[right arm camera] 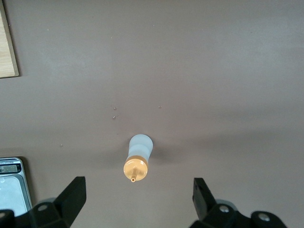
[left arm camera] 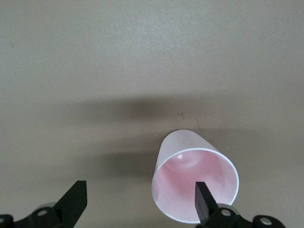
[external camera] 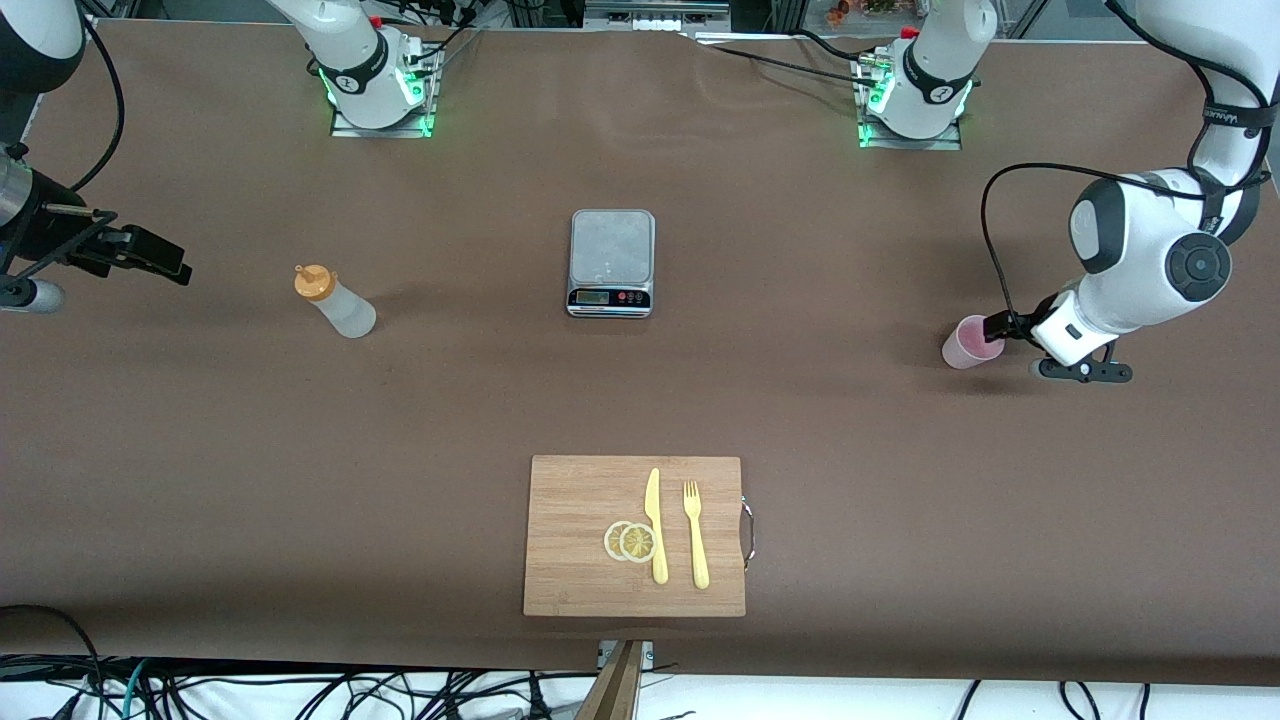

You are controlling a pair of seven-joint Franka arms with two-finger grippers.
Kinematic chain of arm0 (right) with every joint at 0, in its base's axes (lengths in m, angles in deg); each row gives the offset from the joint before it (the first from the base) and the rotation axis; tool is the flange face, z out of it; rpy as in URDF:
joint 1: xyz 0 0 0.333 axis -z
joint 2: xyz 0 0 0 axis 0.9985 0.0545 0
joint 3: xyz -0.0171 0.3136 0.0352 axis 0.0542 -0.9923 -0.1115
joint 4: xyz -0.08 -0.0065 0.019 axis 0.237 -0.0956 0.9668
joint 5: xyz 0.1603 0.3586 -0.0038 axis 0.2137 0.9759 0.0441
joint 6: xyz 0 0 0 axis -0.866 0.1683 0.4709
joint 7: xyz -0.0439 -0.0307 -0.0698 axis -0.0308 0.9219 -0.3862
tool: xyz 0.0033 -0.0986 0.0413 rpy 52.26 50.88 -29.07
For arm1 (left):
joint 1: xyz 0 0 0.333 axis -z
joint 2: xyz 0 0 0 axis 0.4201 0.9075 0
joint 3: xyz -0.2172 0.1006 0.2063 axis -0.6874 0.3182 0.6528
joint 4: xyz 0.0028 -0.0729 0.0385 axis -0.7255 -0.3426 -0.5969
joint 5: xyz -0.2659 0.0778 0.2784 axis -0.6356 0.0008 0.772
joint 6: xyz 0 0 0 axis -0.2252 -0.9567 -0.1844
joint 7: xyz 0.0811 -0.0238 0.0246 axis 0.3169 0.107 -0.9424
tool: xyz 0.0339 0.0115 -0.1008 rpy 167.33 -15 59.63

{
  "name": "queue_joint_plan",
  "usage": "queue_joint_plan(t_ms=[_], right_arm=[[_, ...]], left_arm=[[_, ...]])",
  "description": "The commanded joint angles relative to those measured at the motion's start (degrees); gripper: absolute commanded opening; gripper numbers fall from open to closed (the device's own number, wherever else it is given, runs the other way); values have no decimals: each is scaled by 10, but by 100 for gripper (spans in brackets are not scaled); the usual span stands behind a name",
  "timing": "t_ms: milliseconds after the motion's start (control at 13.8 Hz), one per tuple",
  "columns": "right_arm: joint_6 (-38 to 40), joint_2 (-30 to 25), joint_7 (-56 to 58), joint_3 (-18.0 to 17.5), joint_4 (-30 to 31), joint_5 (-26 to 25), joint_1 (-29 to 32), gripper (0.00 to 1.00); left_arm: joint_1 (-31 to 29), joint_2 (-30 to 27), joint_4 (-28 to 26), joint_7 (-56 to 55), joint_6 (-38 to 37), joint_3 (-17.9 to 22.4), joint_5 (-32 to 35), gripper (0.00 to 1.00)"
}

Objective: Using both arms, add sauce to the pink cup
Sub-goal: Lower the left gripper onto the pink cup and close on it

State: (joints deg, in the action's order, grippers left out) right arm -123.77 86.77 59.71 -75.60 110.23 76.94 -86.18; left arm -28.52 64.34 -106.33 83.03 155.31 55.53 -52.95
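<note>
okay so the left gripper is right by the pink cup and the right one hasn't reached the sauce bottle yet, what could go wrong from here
1. In the left wrist view one finger of the open left gripper overlaps the pink cup rim instead of straddling it; closing or advancing now might tip the light cup.
2. The sauce bottle is narrow and upright, and the open right gripper is off to its side; a slightly off approach could topple it.

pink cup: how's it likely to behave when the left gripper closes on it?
The pink cup looks thin-walled, translucent and empty, so probably very light and apt to flex under a squeeze. Its taper and smooth plastic may let it slip. One finger of the open left gripper seems over its rim; a nudge could tip it.
</note>
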Motion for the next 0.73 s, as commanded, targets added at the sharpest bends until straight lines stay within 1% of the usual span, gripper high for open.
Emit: queue_joint_plan(t_ms=[0,508,580,653], right_arm=[[8,-13,5,0,4,2,3,100],[8,-13,5,0,4,2,3,100],[8,-13,5,0,4,2,3,100],[8,-13,5,0,4,2,3,100]], left_arm=[[6,9,-3,8,23,2,8,100],[5,34,-3,44,35,2,8,99],[5,38,-2,48,35,2,7,91],[5,38,-2,49,35,2,7,80]])
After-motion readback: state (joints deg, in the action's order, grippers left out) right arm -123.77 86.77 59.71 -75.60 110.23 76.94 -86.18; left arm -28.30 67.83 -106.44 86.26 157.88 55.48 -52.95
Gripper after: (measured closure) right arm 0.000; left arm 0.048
